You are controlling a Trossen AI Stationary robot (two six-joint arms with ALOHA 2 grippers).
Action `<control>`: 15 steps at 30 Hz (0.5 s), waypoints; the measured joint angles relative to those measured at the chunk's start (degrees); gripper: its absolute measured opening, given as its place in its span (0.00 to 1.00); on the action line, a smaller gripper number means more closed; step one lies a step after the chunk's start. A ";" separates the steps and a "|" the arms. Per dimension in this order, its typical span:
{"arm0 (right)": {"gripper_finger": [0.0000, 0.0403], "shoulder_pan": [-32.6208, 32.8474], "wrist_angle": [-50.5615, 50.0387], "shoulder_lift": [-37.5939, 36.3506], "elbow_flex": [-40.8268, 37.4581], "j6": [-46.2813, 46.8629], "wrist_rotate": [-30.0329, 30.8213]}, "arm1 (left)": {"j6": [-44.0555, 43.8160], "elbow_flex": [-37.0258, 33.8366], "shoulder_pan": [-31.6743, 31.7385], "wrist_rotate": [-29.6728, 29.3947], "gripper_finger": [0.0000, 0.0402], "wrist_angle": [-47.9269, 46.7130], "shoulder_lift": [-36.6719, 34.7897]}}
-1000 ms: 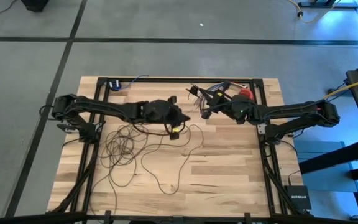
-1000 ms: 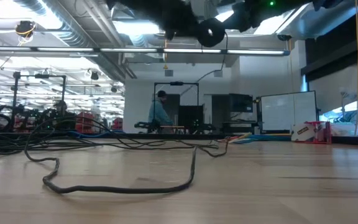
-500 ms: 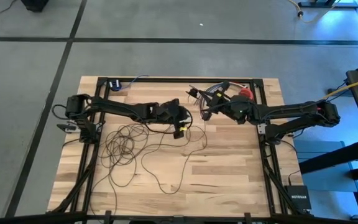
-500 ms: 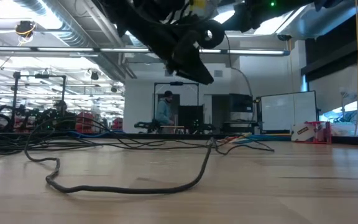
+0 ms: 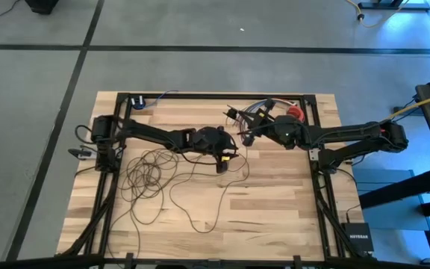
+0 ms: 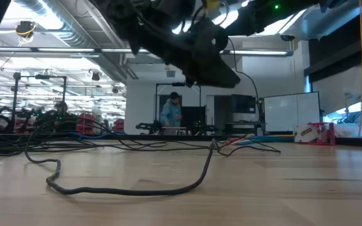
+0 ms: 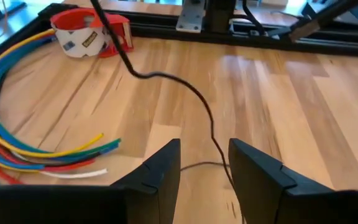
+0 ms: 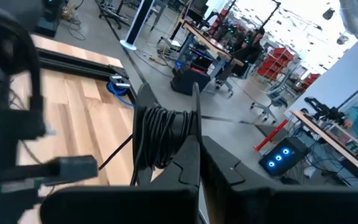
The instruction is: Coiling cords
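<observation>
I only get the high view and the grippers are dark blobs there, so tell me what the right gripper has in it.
Observer: The right gripper is shut on a wound bundle of the cord.
Operator: Now report the left one.
Observer: The left gripper is open; the cord passes between its fingers, unclamped.
Operator: Say what lies ahead of it.
Observer: Coloured wires and a red tape roll on the table.
</observation>
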 joint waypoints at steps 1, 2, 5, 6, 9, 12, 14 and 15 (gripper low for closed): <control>0.01 0.00 0.05 0.00 0.00 -0.02 -0.08 | -0.06 0.00 0.01 0.00 0.32 1.42 0.71; 0.01 0.02 0.22 0.00 0.00 0.00 -0.17 | -0.07 0.00 0.01 0.00 0.32 2.92 1.36; 0.01 0.00 0.42 0.00 0.00 -0.02 -0.34 | -0.14 0.00 0.01 0.32 0.32 6.40 3.15; 0.01 0.02 0.36 0.00 0.00 -0.02 -0.44 | -0.20 0.00 0.01 1.00 0.32 7.60 3.70; 0.01 0.00 0.49 0.19 0.00 -0.02 -0.63 | -0.55 0.04 0.01 4.22 0.32 10.74 4.92; 0.01 0.00 0.53 0.24 0.00 -0.02 -0.94 | -0.65 0.11 -0.01 4.63 0.32 13.03 5.54; 0.01 0.00 0.58 0.24 0.00 -0.04 -0.98 | -1.10 0.13 0.00 4.66 0.32 14.06 5.73; 0.01 0.00 0.54 0.24 0.00 -0.05 -0.98 | -1.26 0.13 0.01 4.63 0.32 14.47 5.75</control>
